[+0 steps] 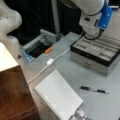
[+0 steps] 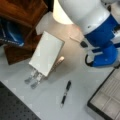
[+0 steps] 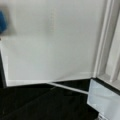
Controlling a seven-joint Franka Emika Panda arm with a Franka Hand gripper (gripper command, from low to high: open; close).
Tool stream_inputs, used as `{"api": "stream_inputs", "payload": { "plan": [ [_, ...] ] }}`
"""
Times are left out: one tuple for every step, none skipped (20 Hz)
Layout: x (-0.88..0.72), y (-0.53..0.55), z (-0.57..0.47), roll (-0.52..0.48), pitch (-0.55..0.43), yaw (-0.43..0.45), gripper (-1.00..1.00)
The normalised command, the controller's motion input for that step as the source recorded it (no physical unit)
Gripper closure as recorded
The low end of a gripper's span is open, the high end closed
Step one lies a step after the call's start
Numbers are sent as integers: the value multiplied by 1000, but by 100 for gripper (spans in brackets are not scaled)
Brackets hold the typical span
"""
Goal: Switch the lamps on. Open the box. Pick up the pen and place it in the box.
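Here we see the box (image 1: 96, 56) standing open at a front view's right, its pale compartmented inside facing up; in a front view its corner (image 2: 106, 100) shows at lower right. The arm (image 1: 93, 15), white with blue parts, hangs over the box's far left end. The gripper itself is hidden in both front views, and we cannot tell whether its jaws are spread or pressed together; nothing is seen held.

The pen (image 1: 94, 89) lies on the grey table (image 1: 75, 72), near the box's front wall but apart from it. In this view its long axis runs almost left to right, dipping slightly toward the right. In a front view the pen (image 2: 65, 93) lies steeply, its upper end leaning right and its lower end left; we cannot tell which end is the tip.

A white spiral notebook (image 1: 58, 96) lies left of the pen, also visible in a front view (image 2: 46, 56). The lamp (image 1: 7, 58) glows cream-white at the left edge, above a brown wooden block (image 1: 15, 97); in a front view its lit shade (image 2: 61, 13) sits at the top. A white cable (image 1: 51, 61) crosses the table with a small orange object (image 1: 48, 50) beyond it.

The wrist view shows a pale flat panel (image 3: 52, 42) over a dark area and a box edge (image 3: 110, 50) at the right.
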Motion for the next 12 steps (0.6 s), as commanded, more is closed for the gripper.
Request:
{"api": "stream_inputs", "payload": {
  "plan": [
    [123, -351, 23, -436, 18, 233, -100],
    [123, -366, 21, -469, 18, 240, -100],
    [120, -346, 29, -449, 25, 236, -100],
    [118, -336, 34, -489, 27, 235, -100],
    [115, -301, 46, -462, 37, 223, -100],
    [113, -285, 35, -525, 26, 210, -100],
    [110, -247, 37, -502, 33, 193, -100],
    [112, -236, 17, -514, 20, 172, -100],
    [116, -237, -9, -527, 10, 150, -100],
    [120, -259, -41, -547, 2, 129, -100],
    [122, -270, -62, -613, -17, 106, -100],
    [122, -254, -63, -588, -15, 84, -100]
  ]
}}
